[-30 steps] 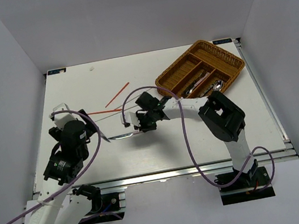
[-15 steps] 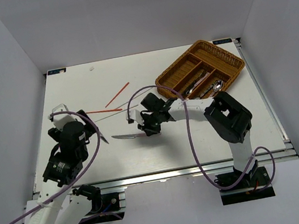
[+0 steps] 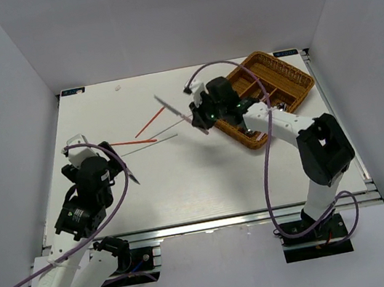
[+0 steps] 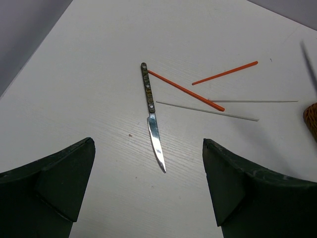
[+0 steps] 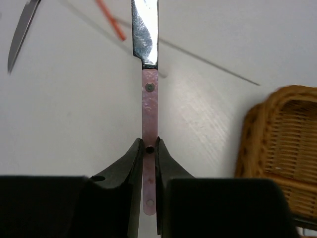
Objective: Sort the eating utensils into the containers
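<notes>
Jaws of the right gripper (image 5: pixel 149 148) are clenched on the middle of the handle of a pink-handled knife (image 5: pixel 149 101), whose shiny blade points straight away from the wrist. From above, this knife is held up in the air, slanting over the worktop (image 3: pixel 185 189) just beside the left end of the wicker tray (image 3: pixel 279 68). What lies in the tray's compartments is mostly hidden behind the arm, though something silver seems to show there.

Jaws of the left gripper (image 4: pixel 148 186) stand wide apart and hold nothing, hovering over a dark-handled knife (image 4: pixel 151 111) that lies flat on the worktop, blade toward the wrist. One of two red-orange chopsticks (image 4: pixel 185 90) touches that knife's handle end; the other lies apart, farther out. Two pale chopsticks (image 4: pixel 208 110) lie just beyond, between the knife and the tray.
</notes>
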